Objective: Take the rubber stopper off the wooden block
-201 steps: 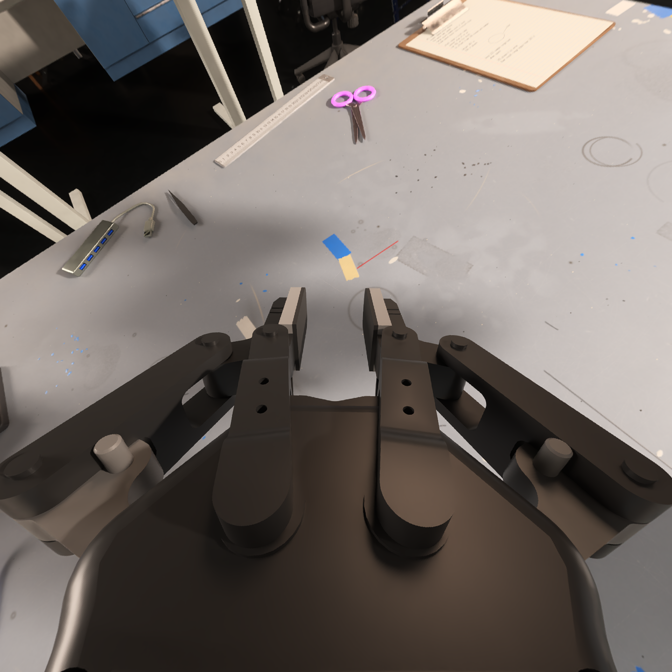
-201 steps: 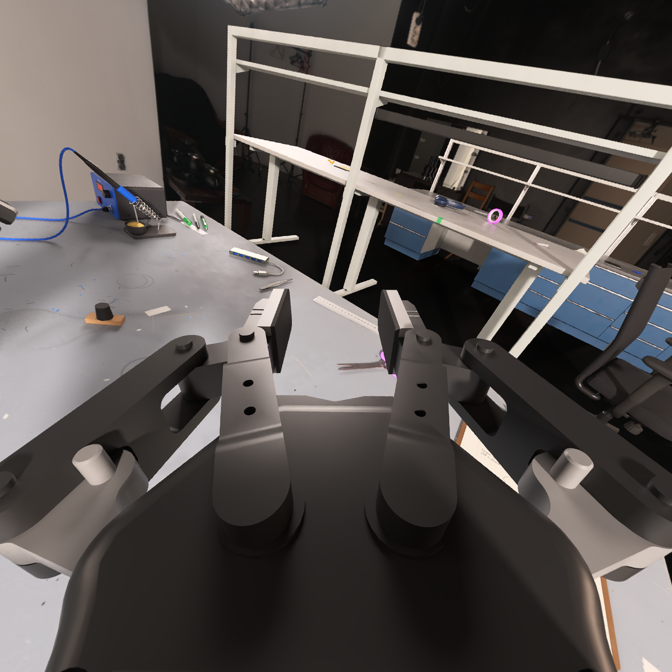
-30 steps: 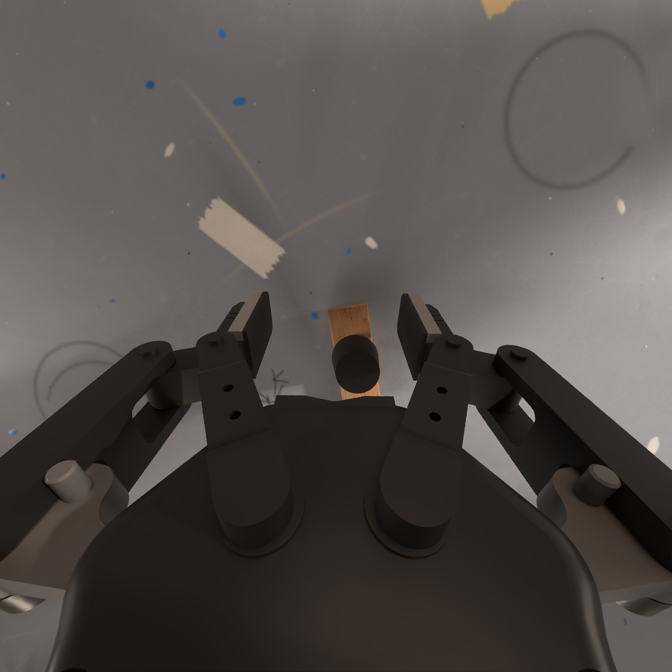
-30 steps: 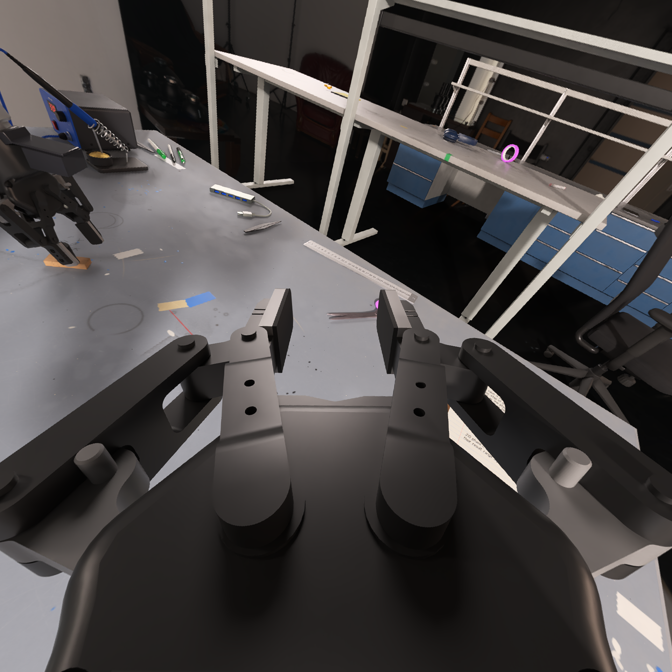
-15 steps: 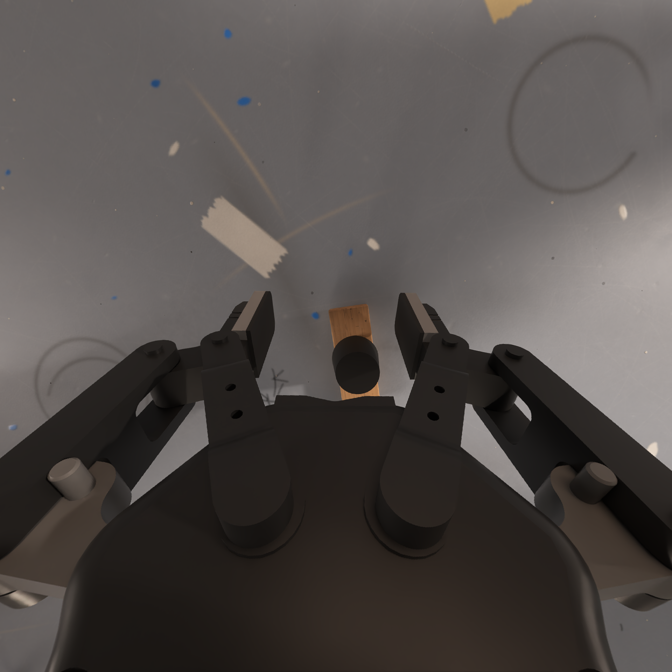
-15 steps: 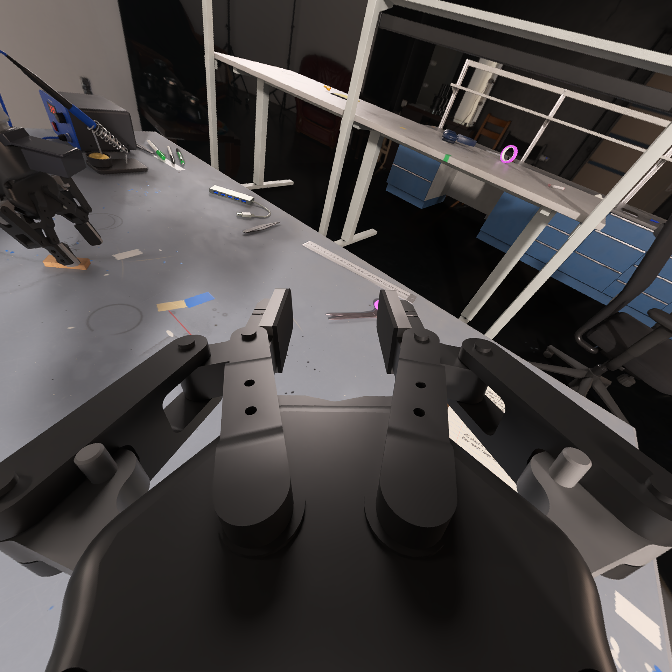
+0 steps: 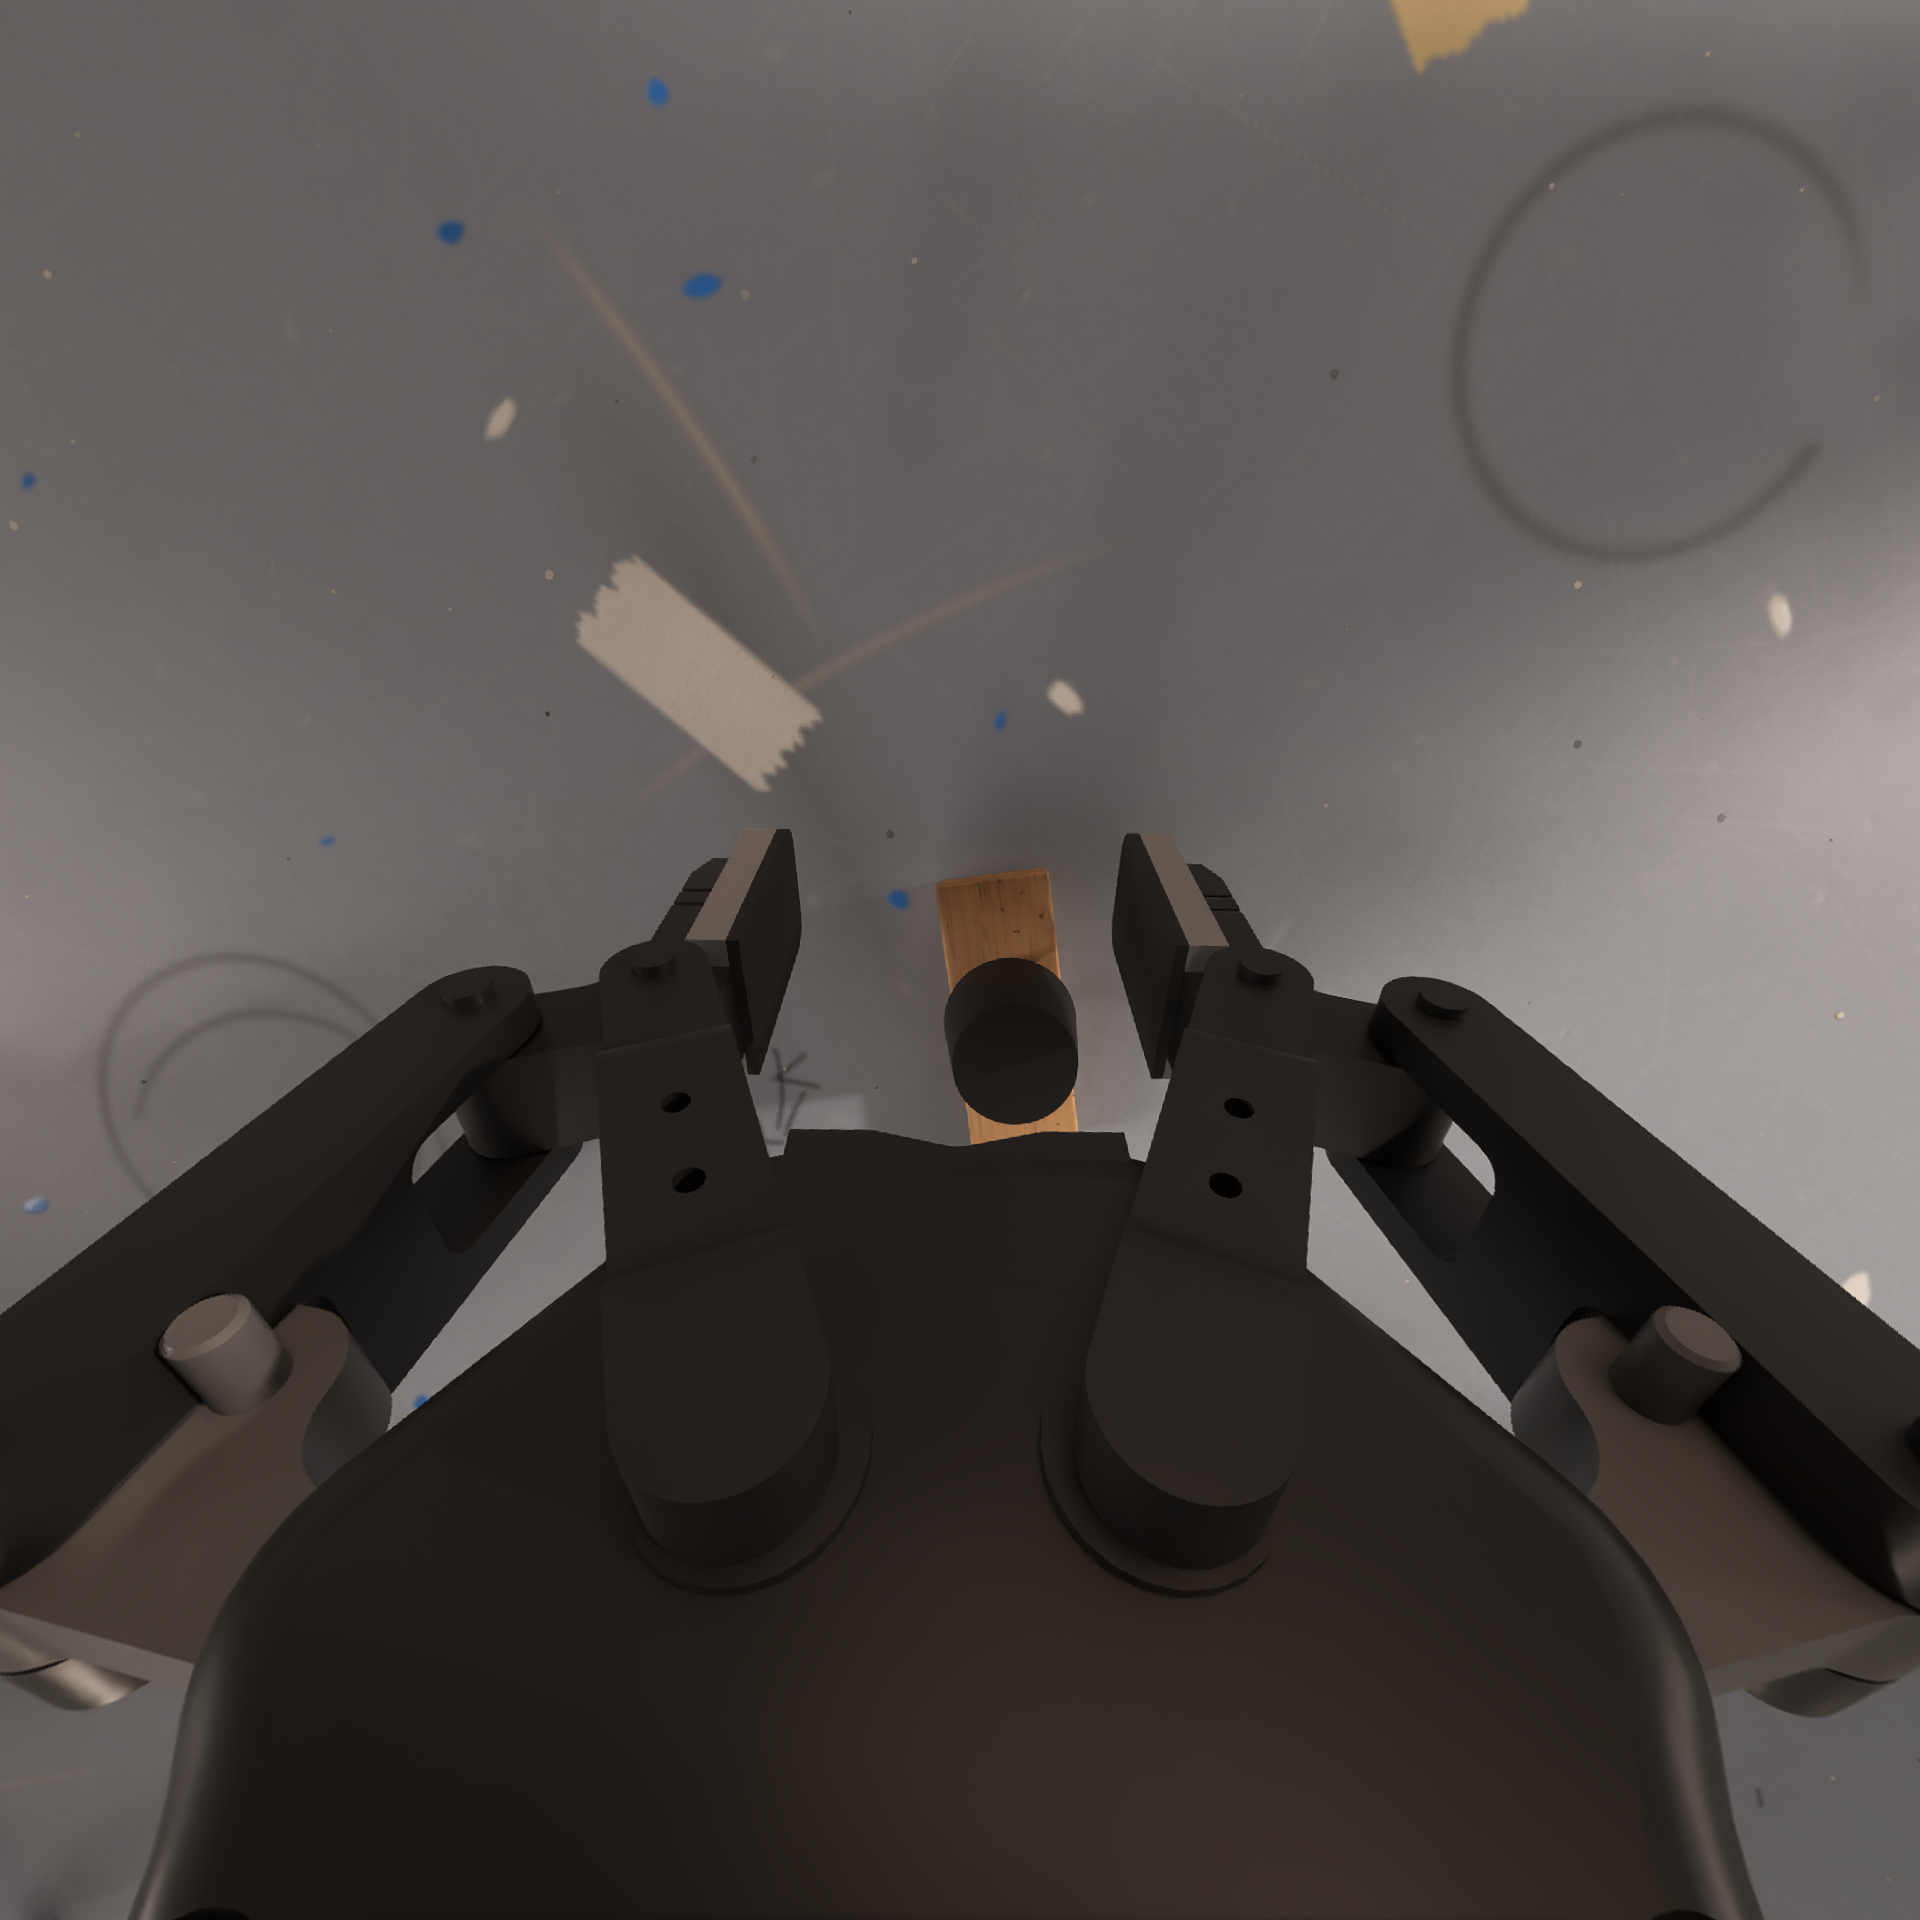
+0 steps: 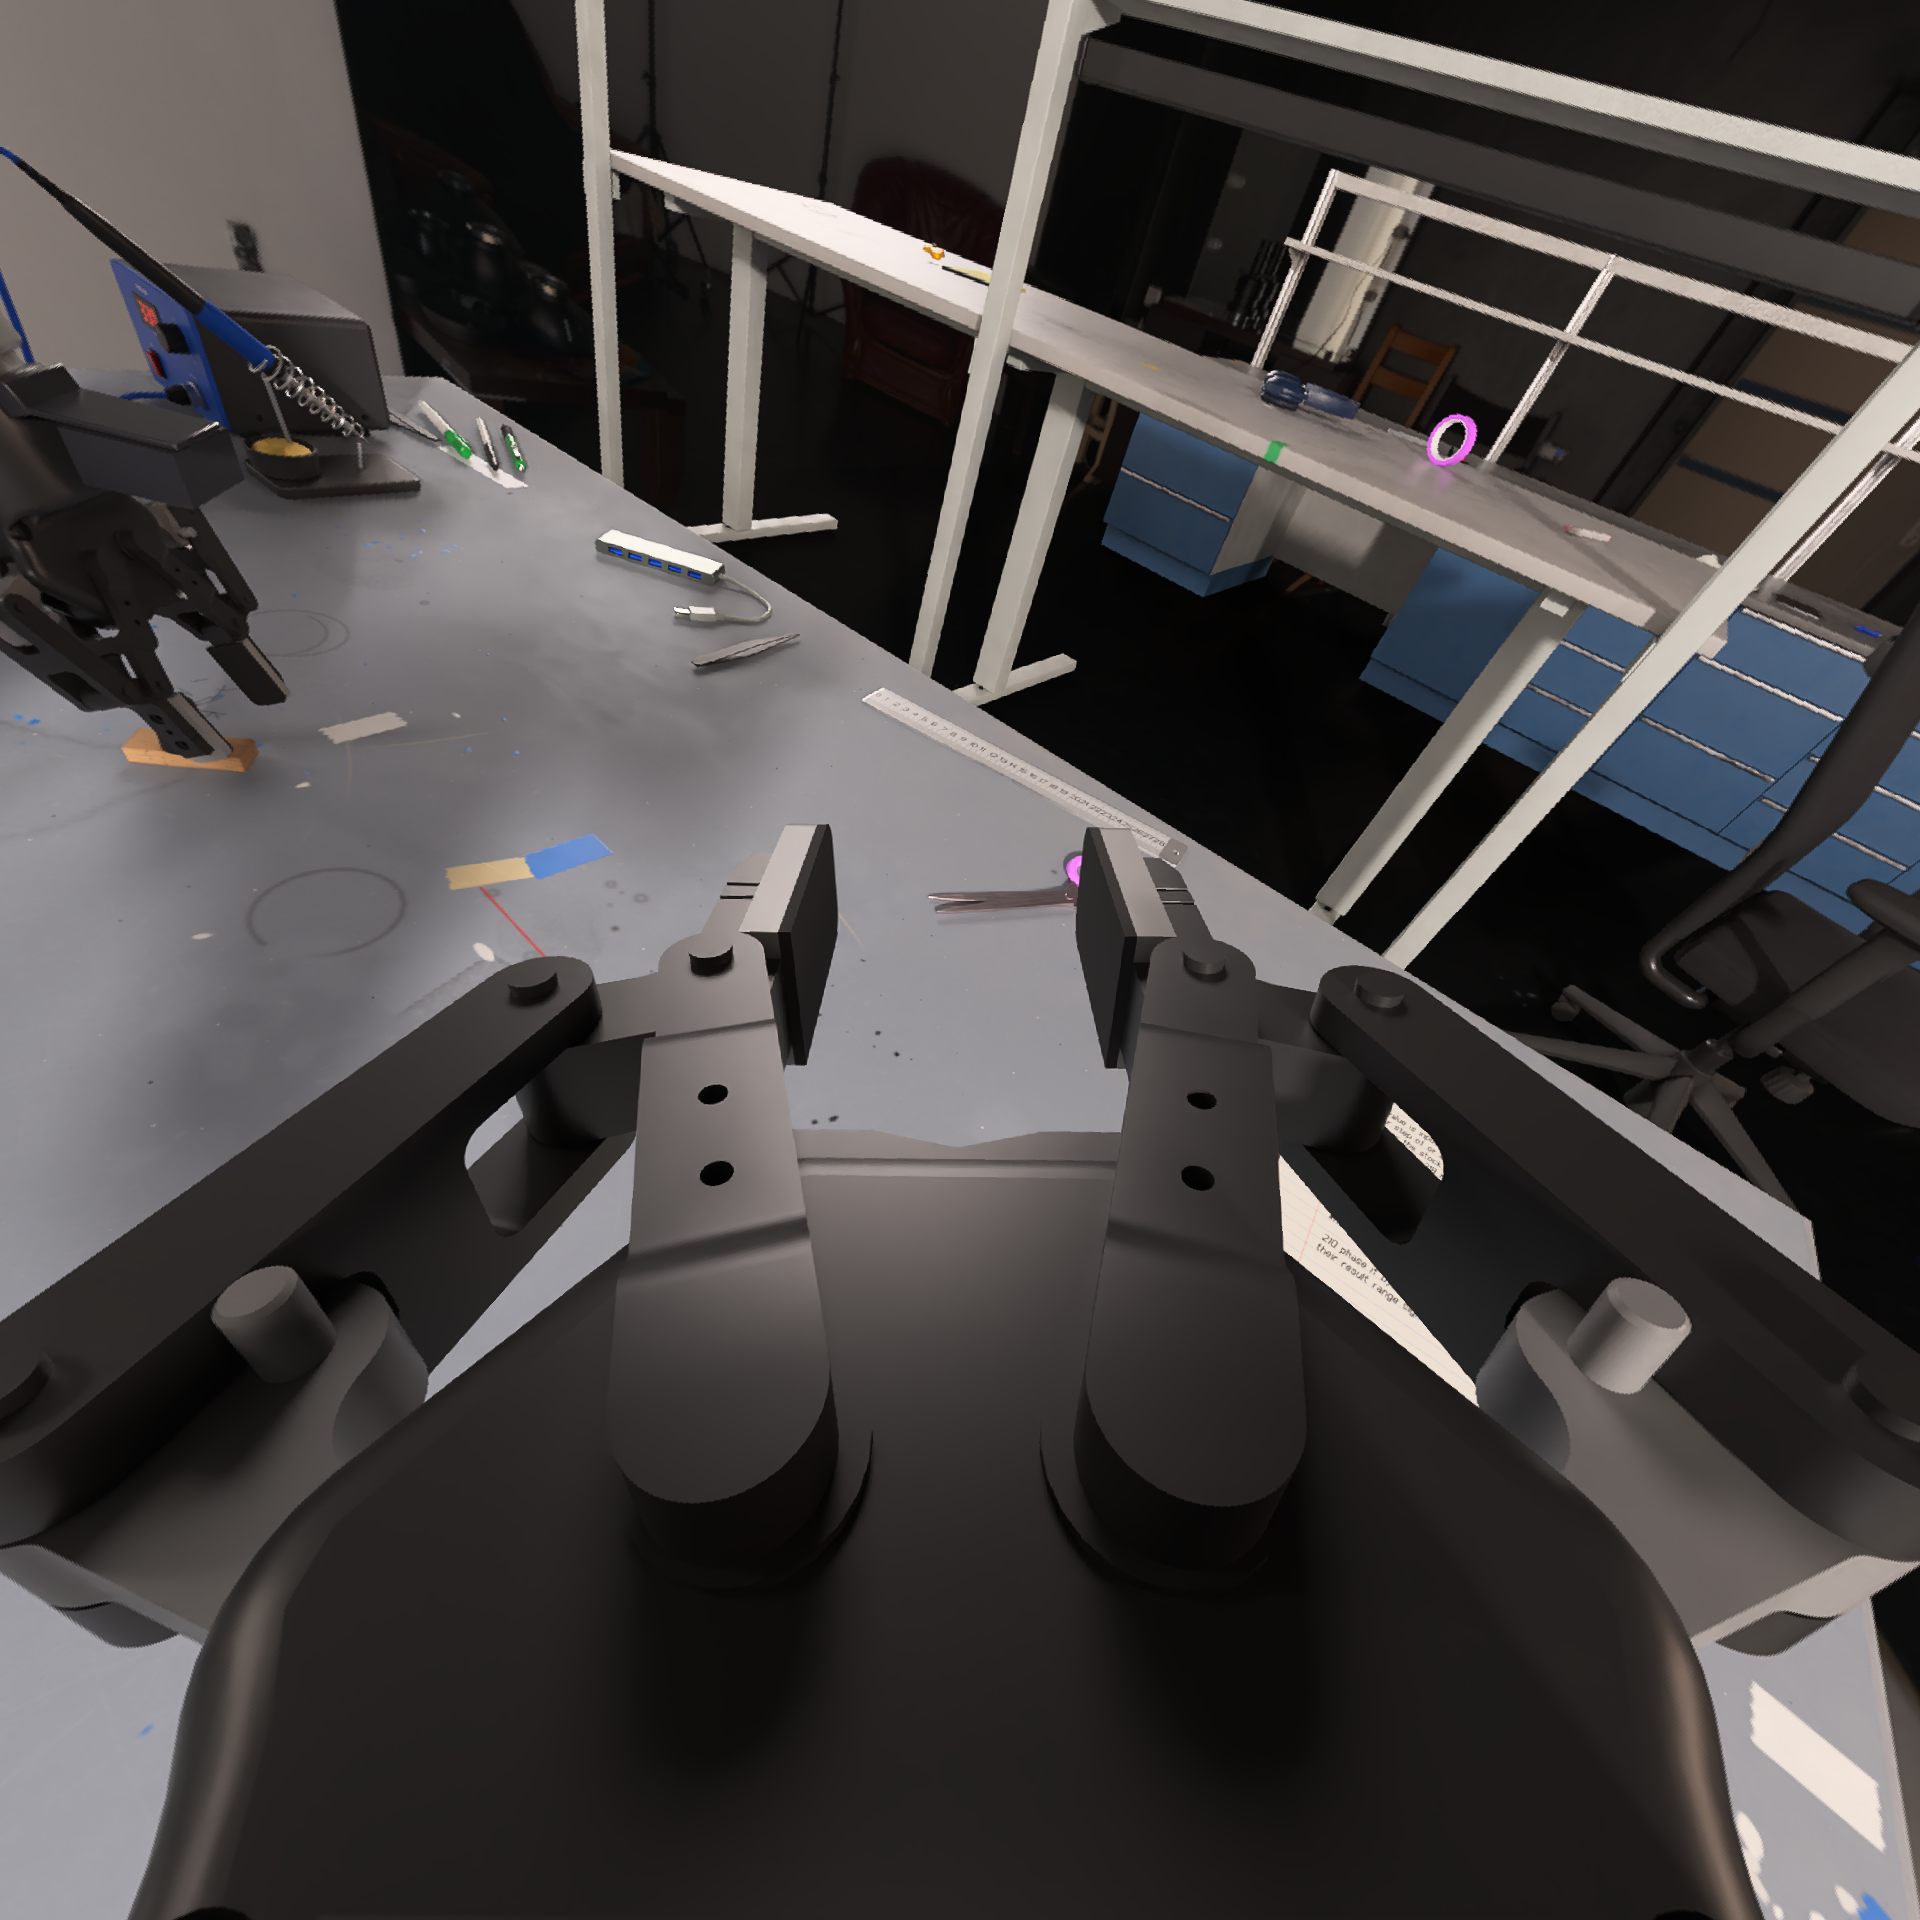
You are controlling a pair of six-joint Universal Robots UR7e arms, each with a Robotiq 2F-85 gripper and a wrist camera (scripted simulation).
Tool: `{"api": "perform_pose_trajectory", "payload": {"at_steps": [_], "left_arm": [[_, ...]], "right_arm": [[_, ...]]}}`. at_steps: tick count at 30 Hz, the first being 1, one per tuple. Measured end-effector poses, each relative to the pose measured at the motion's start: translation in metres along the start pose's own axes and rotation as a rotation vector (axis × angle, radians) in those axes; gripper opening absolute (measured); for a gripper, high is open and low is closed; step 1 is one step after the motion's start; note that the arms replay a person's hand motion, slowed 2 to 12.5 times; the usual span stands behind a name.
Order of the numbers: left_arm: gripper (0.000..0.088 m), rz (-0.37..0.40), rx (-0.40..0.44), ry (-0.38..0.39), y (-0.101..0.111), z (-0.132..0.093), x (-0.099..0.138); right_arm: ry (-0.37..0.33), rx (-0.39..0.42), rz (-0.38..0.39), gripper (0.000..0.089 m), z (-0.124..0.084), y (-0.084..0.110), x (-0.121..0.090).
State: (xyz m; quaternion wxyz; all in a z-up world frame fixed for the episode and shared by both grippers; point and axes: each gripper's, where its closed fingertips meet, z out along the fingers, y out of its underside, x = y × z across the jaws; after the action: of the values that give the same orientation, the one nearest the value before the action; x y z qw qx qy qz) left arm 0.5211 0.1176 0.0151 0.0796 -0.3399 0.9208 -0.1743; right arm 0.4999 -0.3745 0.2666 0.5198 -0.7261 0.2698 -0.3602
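Note:
A black rubber stopper (image 7: 1010,1049) stands upright on a thin wooden block (image 7: 995,914) that lies flat on the grey table. My left gripper (image 7: 956,894) points down over it, open, with one finger on each side of the stopper and a gap on both sides. In the right wrist view the left gripper (image 8: 223,698) straddles the block (image 8: 237,756) at the far left, and the stopper is hidden there. My right gripper (image 8: 956,894) is open and empty, held above the table far from the block.
A strip of beige tape (image 7: 696,670) lies beyond the block. A soldering station (image 8: 260,343), USB hub (image 8: 660,551), tweezers (image 8: 743,649), ruler (image 8: 1018,769) and scissors (image 8: 1008,899) lie along the table's far edge. A written sheet (image 8: 1351,1247) lies under my right gripper.
My left gripper moved from the tape marks to above the block, and over the last second its fingers have drawn slightly closer around the stopper. The right gripper has barely moved.

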Motion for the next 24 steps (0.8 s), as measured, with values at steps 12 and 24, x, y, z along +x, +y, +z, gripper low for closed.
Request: {"api": "perform_pose_trajectory", "payload": {"at_steps": [12,24], "left_arm": [[0.0505,-0.005,-0.001,-0.007,0.0002,-0.0006,0.0013],[0.0395,-0.011,-0.001,-0.018,0.0006,-0.0014,0.0024]], "right_arm": [[0.0,0.001,-0.001,0.0422,-0.002,-0.0003,0.0007],[0.002,0.006,-0.006,0.0422,-0.0044,-0.0017,0.0015]]}}
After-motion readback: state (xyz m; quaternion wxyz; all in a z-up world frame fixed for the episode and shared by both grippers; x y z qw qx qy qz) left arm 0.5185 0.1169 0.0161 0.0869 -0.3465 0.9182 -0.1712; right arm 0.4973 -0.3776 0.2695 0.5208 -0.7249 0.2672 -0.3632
